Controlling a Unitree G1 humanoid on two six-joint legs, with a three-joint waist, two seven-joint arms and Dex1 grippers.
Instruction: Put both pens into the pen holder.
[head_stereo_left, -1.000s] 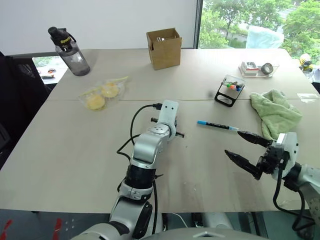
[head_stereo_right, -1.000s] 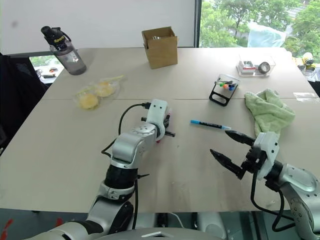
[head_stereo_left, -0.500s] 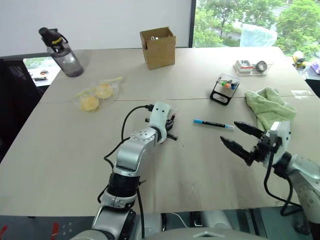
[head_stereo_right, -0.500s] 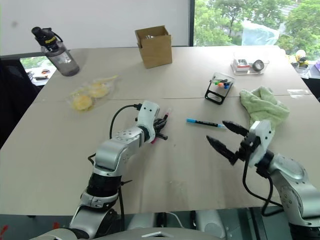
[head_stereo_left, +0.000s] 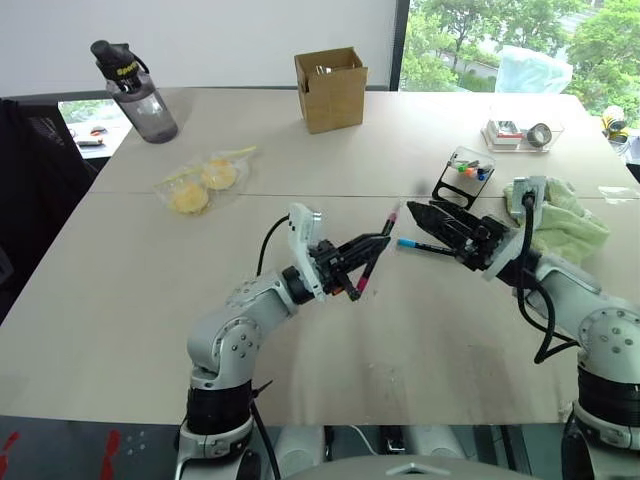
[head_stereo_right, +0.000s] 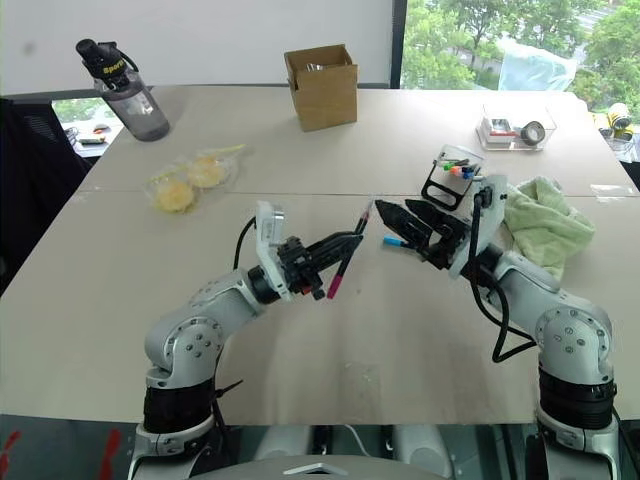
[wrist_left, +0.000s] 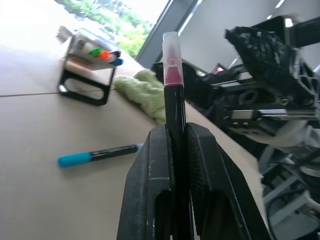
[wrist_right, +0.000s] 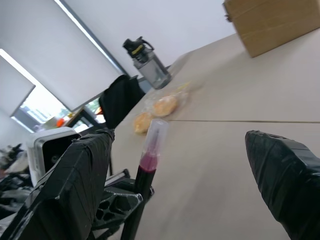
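Observation:
My left gripper (head_stereo_left: 368, 250) hangs above the middle of the table, shut on the magenta-ended pen (head_stereo_left: 358, 288). The pen stands tilted, its clear cap (wrist_left: 170, 47) uppermost. My right gripper (head_stereo_left: 421, 222) is open and faces the left one closely. In the right wrist view the pen's top (wrist_right: 152, 145) rises between its two spread fingers (wrist_right: 75, 185) without touching them. The blue-ended pen (wrist_left: 95, 154) lies flat on the table, just below the right gripper. The black pen holder (head_stereo_left: 461, 180) with its coloured tips stands farther back on the right.
A green cloth (head_stereo_left: 563, 218) lies right of the pen holder, and a clear tray (head_stereo_left: 520, 134) sits behind it. A cardboard box (head_stereo_left: 330, 88) stands at the back centre. To the left are a dark water bottle (head_stereo_left: 137, 92) and a bag of yellow pastries (head_stereo_left: 200, 184).
My left gripper has lifted the magenta pen off the table and turned to point right. My right gripper has risen, rolled and moved left up to the pen. The camera has shifted.

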